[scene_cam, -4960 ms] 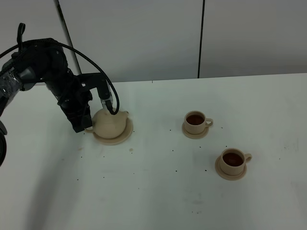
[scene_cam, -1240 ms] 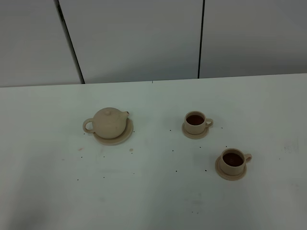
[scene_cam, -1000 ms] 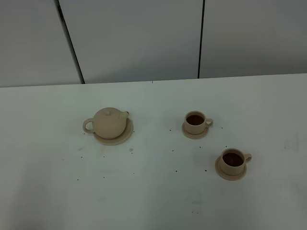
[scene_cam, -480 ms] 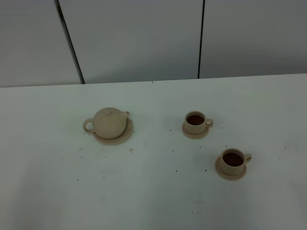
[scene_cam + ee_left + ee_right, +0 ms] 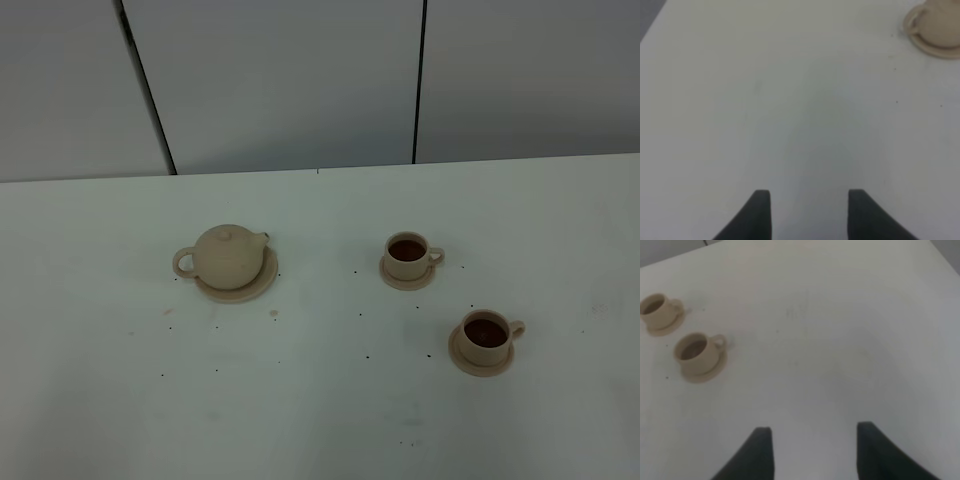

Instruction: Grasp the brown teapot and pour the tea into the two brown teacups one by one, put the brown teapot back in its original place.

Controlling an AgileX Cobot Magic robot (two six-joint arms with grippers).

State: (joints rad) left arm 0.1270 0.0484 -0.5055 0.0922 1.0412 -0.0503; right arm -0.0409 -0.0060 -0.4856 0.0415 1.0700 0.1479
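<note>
The brown teapot [image 5: 229,254] sits upright on its wide saucer, the original place [image 5: 262,284], left of the table's middle; its edge shows in the left wrist view as the brown teapot [image 5: 940,22]. The two brown teacups hold dark tea on small saucers: one teacup [image 5: 408,257] mid-right, the other teacup [image 5: 486,336] nearer the front. Both show in the right wrist view as teacup [image 5: 695,351] and teacup [image 5: 656,311]. My left gripper [image 5: 809,212] is open over bare table, far from the teapot. My right gripper [image 5: 812,450] is open, away from the cups. Neither arm appears in the exterior high view.
The white table [image 5: 320,400] carries small dark specks around the teapot and cups. A grey panelled wall [image 5: 300,80] stands behind the table's far edge.
Five seconds ago the left arm was at the teapot on its saucer; it has since withdrawn out of the exterior high view. Over the last second only the left arm moves.
</note>
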